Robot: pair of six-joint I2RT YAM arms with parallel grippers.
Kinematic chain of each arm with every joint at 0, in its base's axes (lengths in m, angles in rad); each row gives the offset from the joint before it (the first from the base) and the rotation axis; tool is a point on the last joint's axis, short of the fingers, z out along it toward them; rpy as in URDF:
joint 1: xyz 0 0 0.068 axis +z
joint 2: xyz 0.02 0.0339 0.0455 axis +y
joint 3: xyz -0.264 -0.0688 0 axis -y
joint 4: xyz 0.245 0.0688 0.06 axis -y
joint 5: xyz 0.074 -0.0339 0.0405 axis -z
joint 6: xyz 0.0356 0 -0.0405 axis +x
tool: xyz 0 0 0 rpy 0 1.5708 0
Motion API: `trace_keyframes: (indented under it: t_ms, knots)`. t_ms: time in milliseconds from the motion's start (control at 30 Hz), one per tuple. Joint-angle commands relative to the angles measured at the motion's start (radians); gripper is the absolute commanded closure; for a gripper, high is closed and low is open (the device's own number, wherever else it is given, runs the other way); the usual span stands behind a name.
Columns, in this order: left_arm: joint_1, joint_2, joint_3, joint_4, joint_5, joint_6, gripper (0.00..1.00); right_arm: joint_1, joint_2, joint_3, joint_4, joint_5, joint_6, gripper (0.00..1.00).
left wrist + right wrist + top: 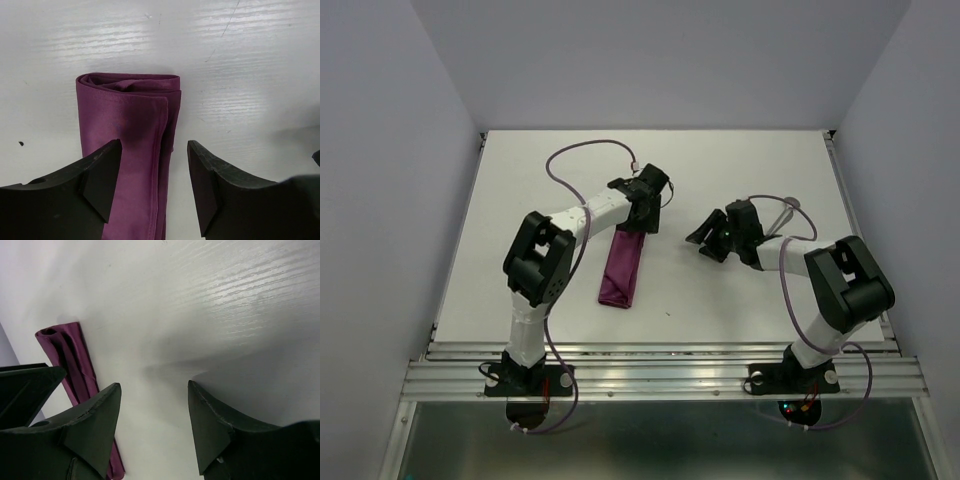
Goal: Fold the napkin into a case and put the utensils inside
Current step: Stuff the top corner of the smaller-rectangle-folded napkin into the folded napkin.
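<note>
Left gripper (pixel 155 145): stands open, holds nothing, hangs over the far end of the case (pixel 127 130), one finger (pixel 97 175) above the cloth and the other beside its right edge. Right gripper (pixel 155 385): also open and empty, hangs over the bare white table (pixel 740 160), to the right of the case and apart from it. Case: lies flat as a narrow purple strip, open end away from the arms. Utensils (pixel 788 207): lie on the table behind the right arm, partly hidden.
</note>
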Motion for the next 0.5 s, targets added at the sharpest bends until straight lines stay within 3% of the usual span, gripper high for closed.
trace_keyframes:
  t_ms: [0, 467]
  knots:
    - [-0.021, 0.025, 0.09, -0.06, -0.108, -0.011, 0.33, -0.008, -0.021, 0.025, -0.058, 0.012, -0.056, 0.38]
    - [-0.06, 0.128, 0.167, -0.097, -0.209, -0.009, 0.5, -0.017, -0.021, 0.026, -0.059, 0.001, -0.053, 0.38]
